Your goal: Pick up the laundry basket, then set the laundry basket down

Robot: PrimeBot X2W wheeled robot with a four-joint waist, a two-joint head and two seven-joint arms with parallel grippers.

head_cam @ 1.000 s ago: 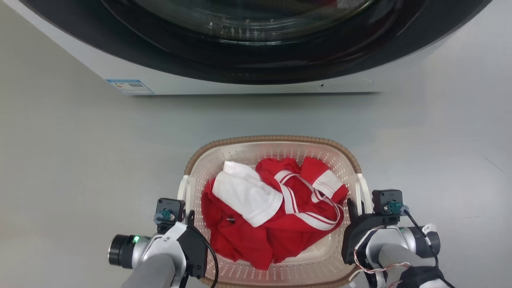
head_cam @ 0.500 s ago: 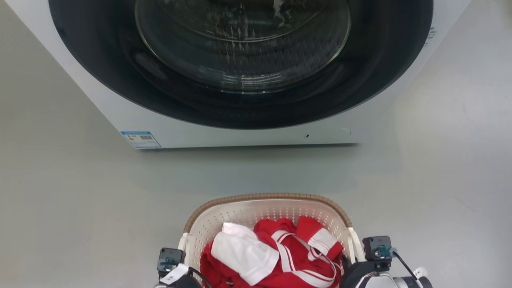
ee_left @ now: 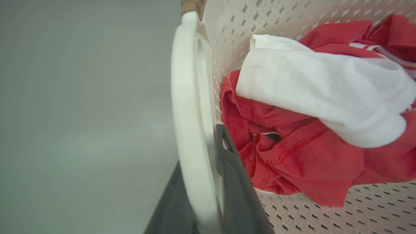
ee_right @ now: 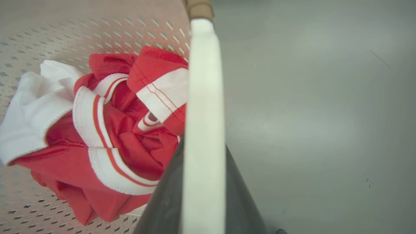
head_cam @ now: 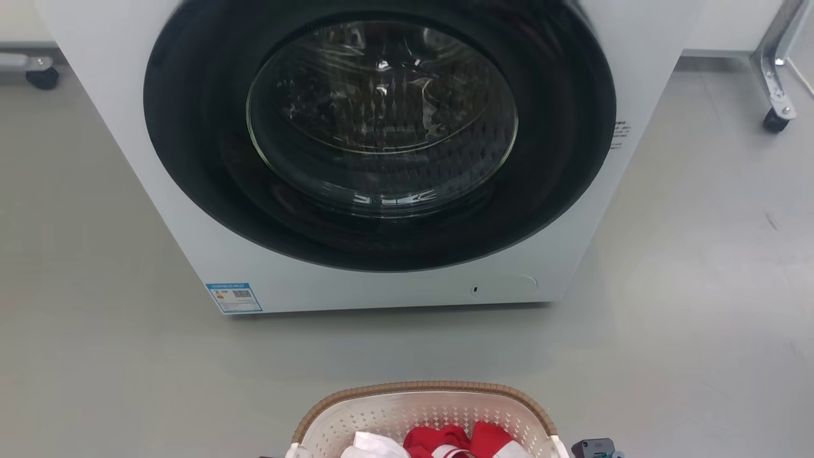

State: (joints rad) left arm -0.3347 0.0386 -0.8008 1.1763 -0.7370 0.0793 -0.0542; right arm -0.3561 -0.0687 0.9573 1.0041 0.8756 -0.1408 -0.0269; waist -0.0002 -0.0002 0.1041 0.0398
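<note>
The head view looks forward and down from well back at the washing machine, the laundry basket at its bottom edge. The wrist views look closely along the left handle and right handle, sharing the red clothes.

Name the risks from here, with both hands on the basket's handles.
1. Slip: the left hand and right hand each pinch a thin, smooth handle. If one grip slides, the basket could tilt.
2. Spill: the clothes lie heaped and loose, so a tilt might shift them or tip them out.
3. Collision: the washer stands close ahead, so carrying the basket forward might bump it.
</note>
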